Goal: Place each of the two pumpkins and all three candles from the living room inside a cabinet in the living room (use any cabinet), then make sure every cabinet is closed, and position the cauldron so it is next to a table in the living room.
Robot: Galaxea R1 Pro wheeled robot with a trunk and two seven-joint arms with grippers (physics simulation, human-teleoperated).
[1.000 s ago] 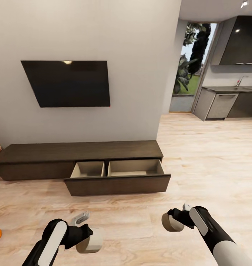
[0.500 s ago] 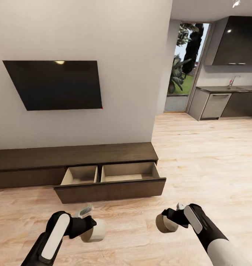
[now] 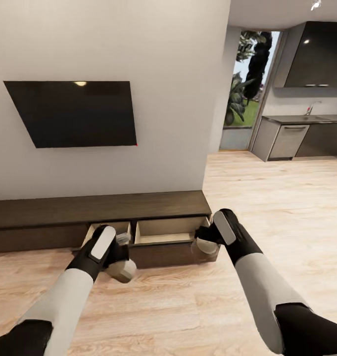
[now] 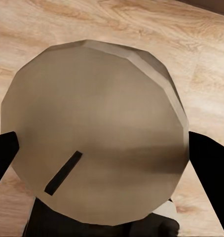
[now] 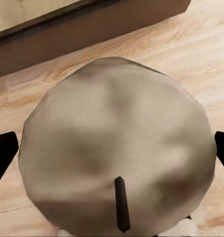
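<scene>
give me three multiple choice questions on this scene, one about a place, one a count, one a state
1. Where is the open drawer?
A. kitchen unit
B. low dark cabinet under the TV
C. beside the doorway

2. How many candles are held?
A. none
B. one
C. two

3. What state is the left gripper in?
A. open, empty
B. shut on a candle
C. shut on a pumpkin

Answers: 1 B, the pale interior shows in the dark unit. 2 C, the left candle and the right candle each sit in one gripper. 3 B, fingers flank the beige candle.
</scene>
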